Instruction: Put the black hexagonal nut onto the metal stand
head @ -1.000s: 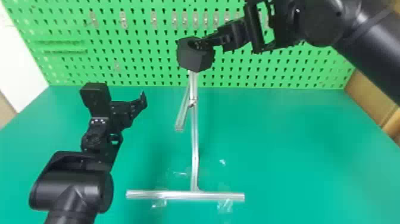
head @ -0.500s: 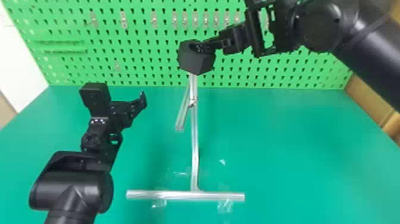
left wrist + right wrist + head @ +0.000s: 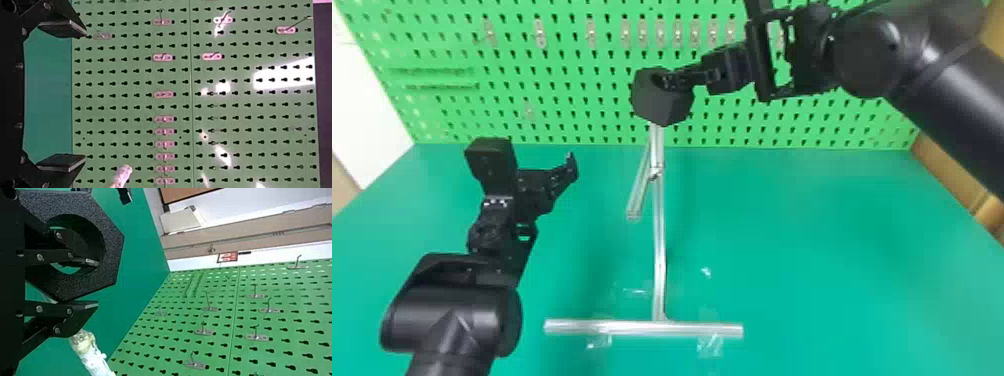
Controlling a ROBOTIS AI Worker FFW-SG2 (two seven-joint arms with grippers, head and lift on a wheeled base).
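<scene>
The black hexagonal nut (image 3: 663, 100) is held tilted at the top of the metal stand (image 3: 658, 240), overlapping it in the head view. My right gripper (image 3: 677, 79) reaches it from the right. In the right wrist view, the right gripper (image 3: 95, 283) pinches the wall of the nut (image 3: 111, 246), one finger in the hole, the other outside. The stand's tape-wrapped end (image 3: 84, 344) is beside the outer finger, not in the hole. My left gripper (image 3: 564, 172) waits left of the stand; in its wrist view the left gripper (image 3: 85, 96) is open and holds nothing.
A green pegboard (image 3: 572, 100) with metal hooks rises behind the green table (image 3: 807, 225). The stand's crossbar (image 3: 642, 328) lies near the front with clear tape on it, and a slanted rod (image 3: 638, 195) hangs from the upright. Cardboard (image 3: 952, 185) stands at the right edge.
The right gripper and the nut have shifted slightly down and to the right, with the nut's tilt a little different. The left arm has stayed still.
</scene>
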